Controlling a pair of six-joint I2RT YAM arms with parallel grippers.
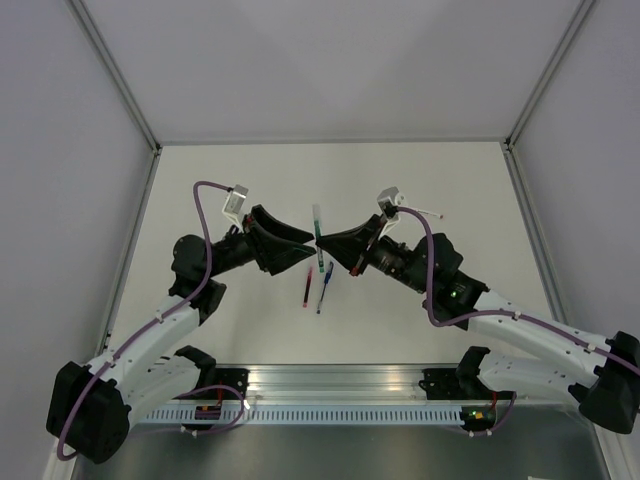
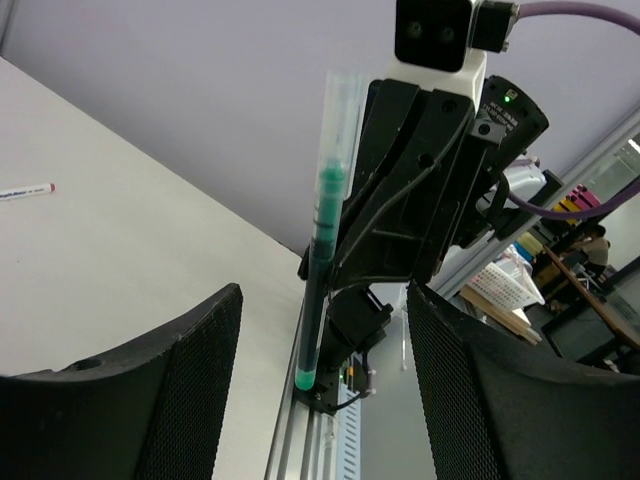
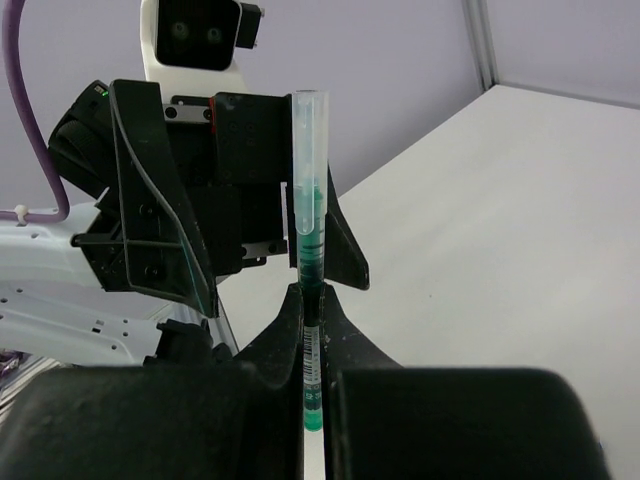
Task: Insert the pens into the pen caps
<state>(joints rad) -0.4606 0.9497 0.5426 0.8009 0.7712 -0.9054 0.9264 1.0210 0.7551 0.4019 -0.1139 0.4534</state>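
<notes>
My right gripper (image 3: 312, 300) is shut on a dark green pen (image 3: 311, 250), held above the table and pointing away from the arms' bases (image 1: 318, 238). A clear pen cap (image 3: 308, 150) sits over the pen's far end (image 1: 316, 214). My left gripper (image 2: 322, 300) faces the right gripper (image 1: 324, 238) and stands open, its fingers (image 2: 190, 360) on either side of the green pen (image 2: 318, 270) without touching it. The clear cap (image 2: 338, 110) shows there too. A red pen (image 1: 308, 285) and a blue pen (image 1: 325, 287) lie on the table below the grippers.
A white pen with a red end (image 2: 25, 189) (image 1: 430, 213) lies on the table behind the right wrist. The aluminium rail (image 1: 340, 385) with both arm bases runs along the near edge. Walls close the table's back and sides.
</notes>
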